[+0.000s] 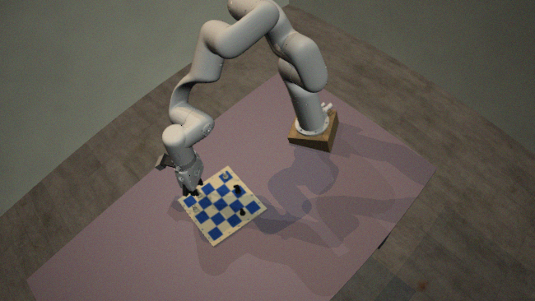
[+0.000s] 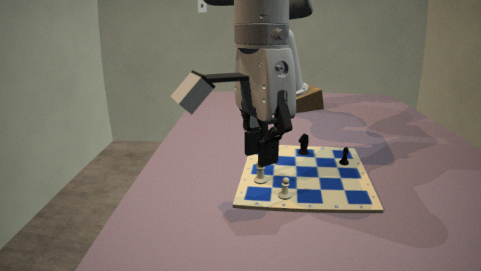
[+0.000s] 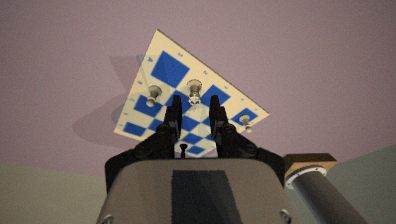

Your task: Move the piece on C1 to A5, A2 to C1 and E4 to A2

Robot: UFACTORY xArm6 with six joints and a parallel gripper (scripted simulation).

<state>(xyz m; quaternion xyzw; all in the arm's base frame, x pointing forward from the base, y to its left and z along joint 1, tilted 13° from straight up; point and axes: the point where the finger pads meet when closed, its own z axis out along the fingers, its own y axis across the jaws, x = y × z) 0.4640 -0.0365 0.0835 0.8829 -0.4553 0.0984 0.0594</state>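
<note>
A white piece with a notched top (image 1: 199,195) (image 2: 260,178) (image 3: 194,88) stands upright on A2. My gripper (image 1: 191,193) (image 2: 260,159) (image 3: 195,104) is partly open above A2. In the wrist view its fingertips lie either side of the piece's head; in the exterior view the near finger hides the top. Another white piece (image 1: 225,177) (image 3: 245,121) stands on A5, hidden in the exterior view. A black pawn (image 1: 242,212) (image 2: 345,158) (image 3: 183,148) stands on E4. Square C1 (image 2: 309,196) is empty.
A white pawn (image 1: 195,209) (image 2: 284,189) (image 3: 154,95) stands on B1, close to A2. A black knight (image 1: 237,189) (image 2: 303,144) stands on C5, hidden in the wrist view. The board (image 1: 213,244) (image 2: 375,206) lies on the pink table (image 1: 123,247).
</note>
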